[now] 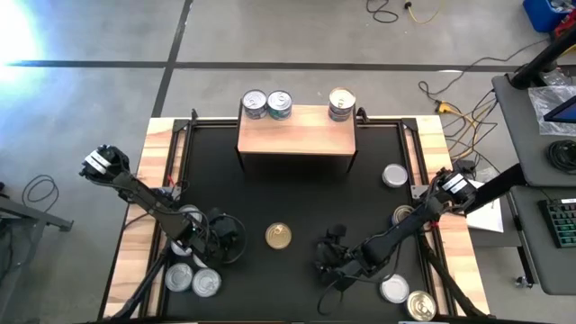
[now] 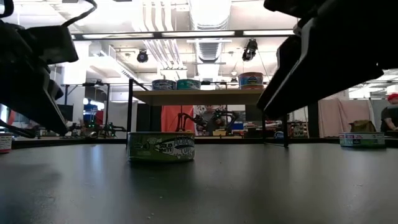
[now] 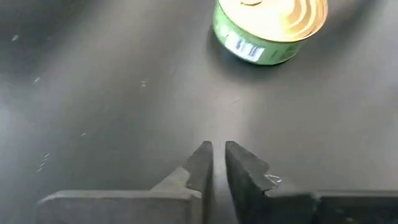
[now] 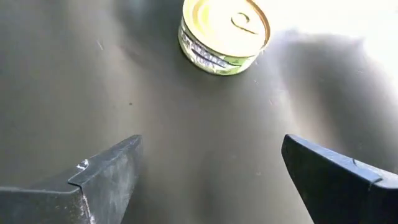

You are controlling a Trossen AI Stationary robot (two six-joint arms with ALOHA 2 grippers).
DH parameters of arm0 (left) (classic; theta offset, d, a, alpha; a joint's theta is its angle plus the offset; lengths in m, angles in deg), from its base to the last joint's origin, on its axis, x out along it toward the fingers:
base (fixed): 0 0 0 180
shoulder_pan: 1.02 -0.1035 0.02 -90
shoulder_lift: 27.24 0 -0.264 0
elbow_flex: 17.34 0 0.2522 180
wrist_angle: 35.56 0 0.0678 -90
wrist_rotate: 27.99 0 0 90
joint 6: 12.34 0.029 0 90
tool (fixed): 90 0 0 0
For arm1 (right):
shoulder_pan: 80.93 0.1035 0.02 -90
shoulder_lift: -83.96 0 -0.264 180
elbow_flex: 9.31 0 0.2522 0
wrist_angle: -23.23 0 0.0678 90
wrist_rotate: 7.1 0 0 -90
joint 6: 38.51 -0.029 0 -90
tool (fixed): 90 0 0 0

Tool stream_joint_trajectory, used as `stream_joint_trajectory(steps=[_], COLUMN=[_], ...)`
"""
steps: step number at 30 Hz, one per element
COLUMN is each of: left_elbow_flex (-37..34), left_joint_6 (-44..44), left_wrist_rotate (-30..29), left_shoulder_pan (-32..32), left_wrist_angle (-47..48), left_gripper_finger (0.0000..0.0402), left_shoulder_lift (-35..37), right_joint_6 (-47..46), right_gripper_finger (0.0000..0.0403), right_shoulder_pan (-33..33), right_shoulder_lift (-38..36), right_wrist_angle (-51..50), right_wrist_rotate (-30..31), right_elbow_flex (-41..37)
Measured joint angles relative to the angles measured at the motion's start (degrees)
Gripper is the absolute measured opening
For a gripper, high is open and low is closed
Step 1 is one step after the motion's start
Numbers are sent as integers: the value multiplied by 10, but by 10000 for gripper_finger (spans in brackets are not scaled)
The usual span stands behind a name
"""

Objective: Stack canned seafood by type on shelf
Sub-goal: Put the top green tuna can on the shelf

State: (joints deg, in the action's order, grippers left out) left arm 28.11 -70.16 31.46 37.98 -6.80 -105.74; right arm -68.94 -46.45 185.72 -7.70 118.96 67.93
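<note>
Lying between both hands: gold-top tin (image 1: 279,236); left hand (image 1: 236,239) nearly shut; right hand (image 1: 329,252) wide.

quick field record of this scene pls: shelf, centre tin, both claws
shelf: small light wood-topped shelf on thin black legs, three round metal tins on top
centre tin: gold-topped, green-sided round tin alone on the black mat
left claw: nearly shut, empty, beside the tin
right claw: open, empty, on the tin's other side

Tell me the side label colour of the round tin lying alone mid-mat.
Green, under a gold top; left wrist view.
</note>
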Motion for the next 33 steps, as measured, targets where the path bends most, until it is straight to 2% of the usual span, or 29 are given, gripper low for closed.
stream_joint_trajectory(steps=[4,9,14,18,24,33], left_elbow_flex=[-1,0,2,23,25,24], left_joint_6=[3,21,82,141,229,372], left_wrist_rotate=[-1,-3,-11,-18,44,160], left_shoulder_pan=[0,0,-3,-19,-61,-139], left_wrist_angle=[0,-21,-115,-143,-146,-145], left_gripper_finger=[87,148,180,190,213,282], left_shoulder_lift=[-7,-44,-110,-157,-156,-131], right_joint_6=[-32,-23,-21,-70,-42,-28], right_gripper_finger=[373,373,373,373,373,373], right_shoulder_pan=[-2,-4,-16,-44,-81,-116], right_shoulder_lift=[8,41,91,120,127,127], right_wrist_angle=[-1,40,134,149,131,114], right_wrist_rotate=[0,1,-4,-7,-88,-61], right_elbow_flex=[-5,-6,-1,38,84,80])
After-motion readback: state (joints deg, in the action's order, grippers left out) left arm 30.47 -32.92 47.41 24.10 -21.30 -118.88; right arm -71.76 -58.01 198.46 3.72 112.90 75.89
